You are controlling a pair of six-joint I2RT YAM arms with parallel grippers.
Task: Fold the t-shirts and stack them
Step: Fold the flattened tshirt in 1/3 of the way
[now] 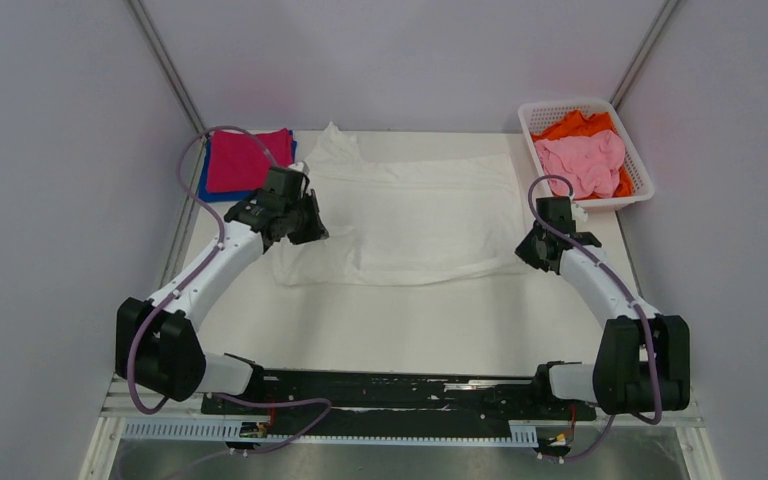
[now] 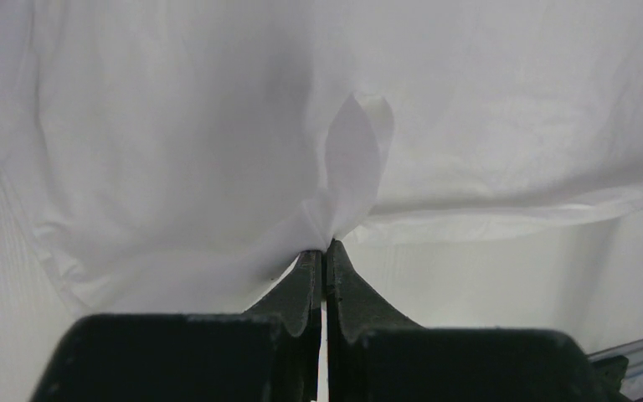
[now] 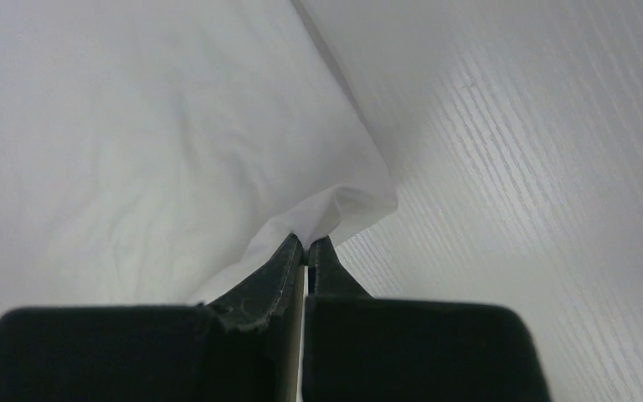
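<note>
Both arms have hold of the white t-shirt (image 1: 410,215), one on each side edge. The left jaws are clenched on a small peak of cloth at its left edge, and the right jaws are clenched on a folded corner at its right edge. Each bite looks shallow, just a nib of fabric past the tips.

This looks like the start of a fold. To do it well I'd raise both sides together at the same height. The cloth between them should be kept gently taut, but not pulled so far apart that a thin pinch slips out. Carrying the held edge over in one even sweep should lay it square on the rest. The loose part would do best dragging flat, not bunching.

The shirt lies spread across the middle of the table (image 1: 410,330), broad and mostly flat. There are soft creases, a rumpled near-left corner and a bunched bit sticking out at the far left. From here it reads as plain white; I can't make out any print.

A folded magenta tee (image 1: 250,158) sits on a blue tee (image 1: 210,188) at the far left. A pink tee (image 1: 585,162) and an orange tee (image 1: 578,125) wait in the basket (image 1: 560,106) at the far right.
</note>
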